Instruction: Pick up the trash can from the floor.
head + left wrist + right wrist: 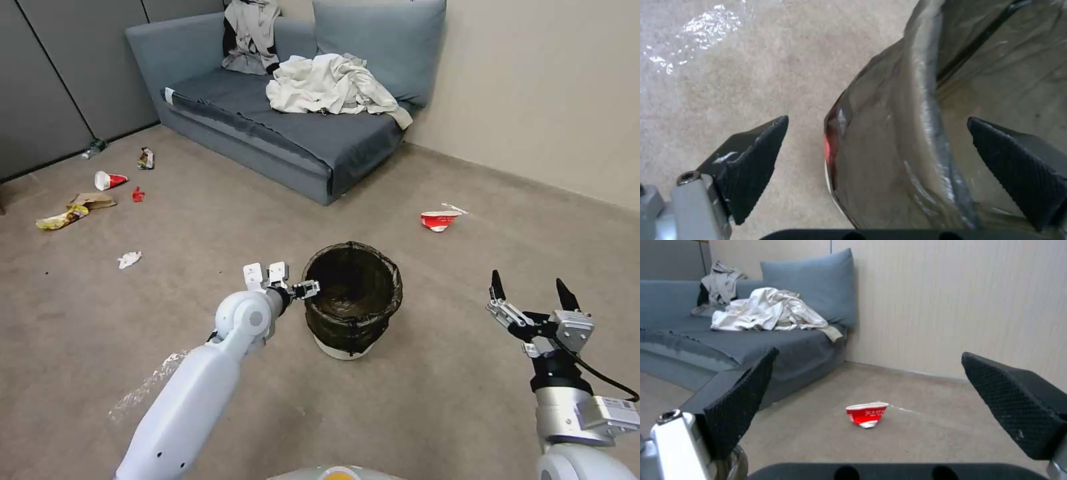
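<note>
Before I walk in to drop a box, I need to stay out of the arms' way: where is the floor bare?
The floor between the trash can and the right gripper is bare, as is the stretch between the trash can and the sofa. A crushed cup lies further right. Litter crowds the far left. The left gripper straddles the can's rim.

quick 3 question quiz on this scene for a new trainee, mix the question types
1. True or false: the left gripper is shut on the trash can.
2. Which gripper is at the bin's rim? A) left B) right C) neither
3. Fill in: the crushed red-and-white cup lies on the ____.

Key:
1. False. The left gripper's fingers are open, one outside the bagged rim and one over the inside.
2. A. The right gripper hangs open, off to the bin's right.
3. Floor, between the bin and the wall.
</note>
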### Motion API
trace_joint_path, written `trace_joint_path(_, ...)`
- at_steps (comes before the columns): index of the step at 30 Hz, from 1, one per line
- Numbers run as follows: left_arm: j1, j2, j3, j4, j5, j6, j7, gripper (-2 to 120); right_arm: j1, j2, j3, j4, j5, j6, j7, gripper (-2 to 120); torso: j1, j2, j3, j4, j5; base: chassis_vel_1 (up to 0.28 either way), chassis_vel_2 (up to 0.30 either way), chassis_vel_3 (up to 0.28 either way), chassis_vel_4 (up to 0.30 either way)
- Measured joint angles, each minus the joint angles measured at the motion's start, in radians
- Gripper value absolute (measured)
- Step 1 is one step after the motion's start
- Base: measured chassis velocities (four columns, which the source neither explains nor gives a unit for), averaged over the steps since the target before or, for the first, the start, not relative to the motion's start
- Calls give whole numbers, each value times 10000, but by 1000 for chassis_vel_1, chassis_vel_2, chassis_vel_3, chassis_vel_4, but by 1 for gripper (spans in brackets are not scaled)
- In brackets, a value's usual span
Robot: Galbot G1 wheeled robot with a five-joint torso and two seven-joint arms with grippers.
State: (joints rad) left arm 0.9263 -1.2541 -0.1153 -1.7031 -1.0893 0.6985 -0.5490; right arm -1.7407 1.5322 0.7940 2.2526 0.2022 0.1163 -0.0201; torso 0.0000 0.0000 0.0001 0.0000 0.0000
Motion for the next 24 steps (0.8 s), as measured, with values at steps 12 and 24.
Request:
trace_joint_path(12, -116, -109, -2, 265, -471, 192, -254, 66, 8, -48, 18, -3, 54, 16, 55, 100, 0, 0, -1, 0, 0, 0, 0, 0, 0)
trace_joint_path(24, -191, -262, -65, 372, -656, 202, -286, 22, 1, -130, 46, -56, 127, 42, 55, 100, 0, 0, -1, 0, 0, 0, 0, 0, 0)
